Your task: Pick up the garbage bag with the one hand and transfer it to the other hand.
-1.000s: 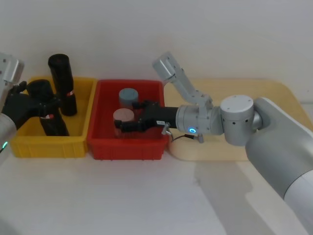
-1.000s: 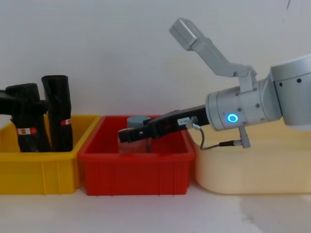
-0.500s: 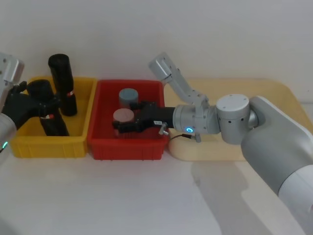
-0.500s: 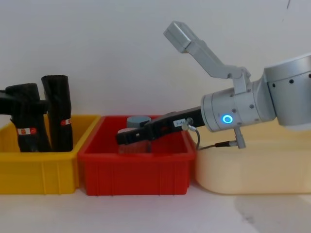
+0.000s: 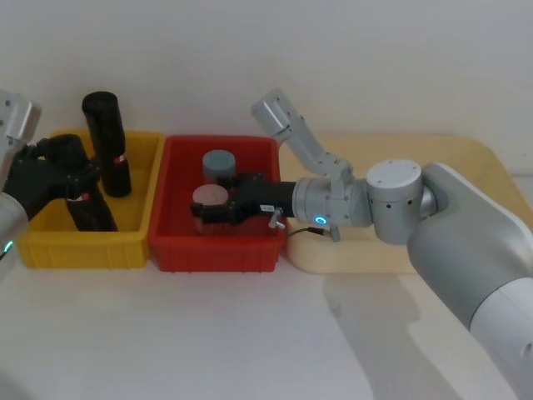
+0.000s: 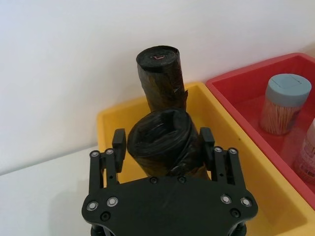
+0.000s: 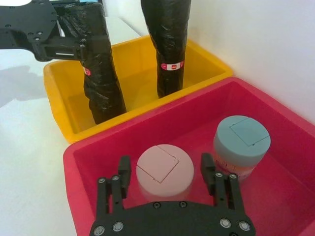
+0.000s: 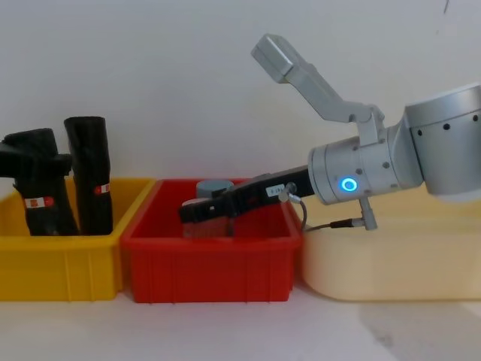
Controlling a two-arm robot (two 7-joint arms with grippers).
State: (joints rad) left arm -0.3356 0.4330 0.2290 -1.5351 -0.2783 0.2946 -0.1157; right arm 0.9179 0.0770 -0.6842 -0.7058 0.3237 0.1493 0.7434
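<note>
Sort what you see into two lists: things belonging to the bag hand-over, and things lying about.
Job: garbage bag; left gripper, jaws closing on it; right gripper, jaws open around the pink-lidded jar.
Lying about: taller black roll; yellow bin; red bin; pink-lidded jar; blue-lidded jar; cream tray.

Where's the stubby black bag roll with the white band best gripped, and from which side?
Take the stubby black garbage bag roll by its upper part, above the white band, from the robot's left: it stands in the yellow plastic bin, whose walls block its base, and a taller black roll crowds its right. The left gripper is closing on it there.
</note>
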